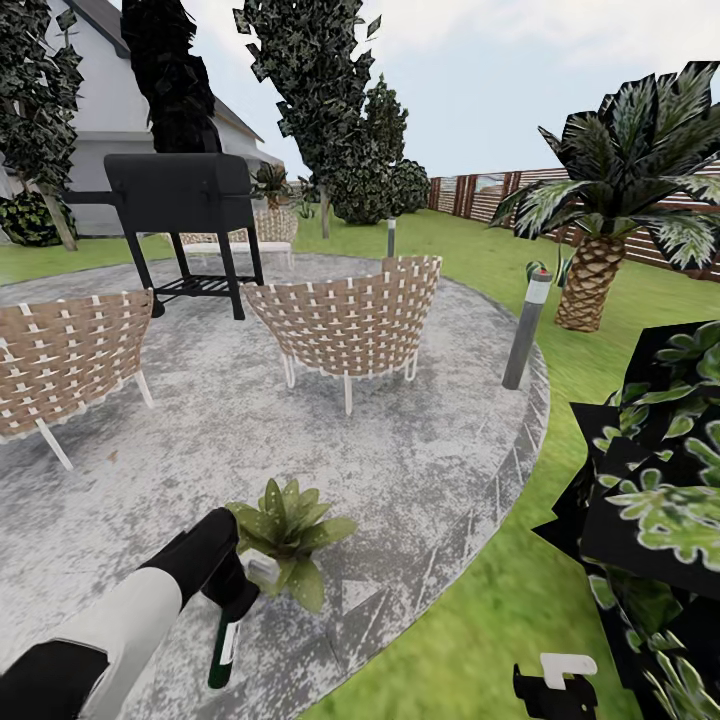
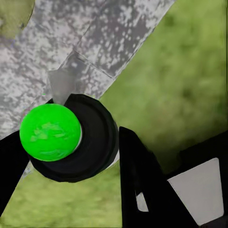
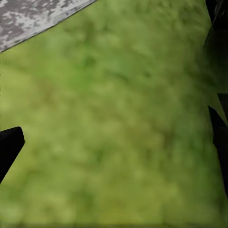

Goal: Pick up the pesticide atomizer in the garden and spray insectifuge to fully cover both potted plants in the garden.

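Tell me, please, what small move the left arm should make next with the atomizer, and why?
Probably turn the wrist so the atomizer points at the potted plant. The left pincer holds it right beside the plant, but the bottle hangs downward toward the patio, so spray would likely miss the leaves.

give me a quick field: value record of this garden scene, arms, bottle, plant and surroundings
left gripper: shut on the spray bottle, held beside the potted plant
spray bottle end: bright green ball on a dark cap
potted plant: spiky green rosette on the paved patio, near its edge
right gripper: open, over the lawn, holding nothing
on the patio: two woven chairs, a black grill
patio edge: grey post light
background: palm, wooden fence
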Controlling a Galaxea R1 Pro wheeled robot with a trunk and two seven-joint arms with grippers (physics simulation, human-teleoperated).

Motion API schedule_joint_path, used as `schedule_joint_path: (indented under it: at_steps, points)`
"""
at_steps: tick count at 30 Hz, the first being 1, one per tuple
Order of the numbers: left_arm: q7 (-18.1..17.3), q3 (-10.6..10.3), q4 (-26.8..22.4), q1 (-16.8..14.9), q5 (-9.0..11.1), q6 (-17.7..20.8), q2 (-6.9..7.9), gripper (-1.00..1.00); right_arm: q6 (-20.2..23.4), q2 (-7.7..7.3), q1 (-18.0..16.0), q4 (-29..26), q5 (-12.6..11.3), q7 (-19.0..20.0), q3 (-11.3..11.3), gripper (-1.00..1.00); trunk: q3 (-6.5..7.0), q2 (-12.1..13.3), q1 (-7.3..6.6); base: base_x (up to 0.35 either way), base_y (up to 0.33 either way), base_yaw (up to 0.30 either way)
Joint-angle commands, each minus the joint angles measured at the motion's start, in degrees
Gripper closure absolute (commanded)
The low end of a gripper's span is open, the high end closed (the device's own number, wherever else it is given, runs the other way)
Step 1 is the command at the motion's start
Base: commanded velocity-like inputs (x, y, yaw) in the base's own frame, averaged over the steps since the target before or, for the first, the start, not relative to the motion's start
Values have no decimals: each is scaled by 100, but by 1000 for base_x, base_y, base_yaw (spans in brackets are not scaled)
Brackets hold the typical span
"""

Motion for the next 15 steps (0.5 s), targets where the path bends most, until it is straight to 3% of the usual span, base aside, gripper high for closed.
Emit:
schedule_joint_path:
  at_steps: [1,5,8,13,15]
  points:
    - [-61,-22,-4,-73,-71,18,-38,100,-18,0,-5,10,61,-28,-38,-100,-6,-2,-1,0,0,0]
    - [-58,-45,11,-152,-163,28,-294,100,-18,1,-5,10,61,-35,-38,-100,-6,-2,-1,0,0,0]
    - [-65,-161,44,-145,-318,35,-366,100,-18,1,-5,10,61,-35,-38,-100,-6,-2,-1,0,0,0]
    - [-66,-204,74,-97,-357,32,-515,100,-18,1,-5,10,61,-35,-38,-100,-6,-2,-1,0,0,0]
    - [-66,-234,87,-76,-361,29,-490,100,-18,1,-5,10,61,-35,-38,-100,-6,-2,-1,0,0,0]
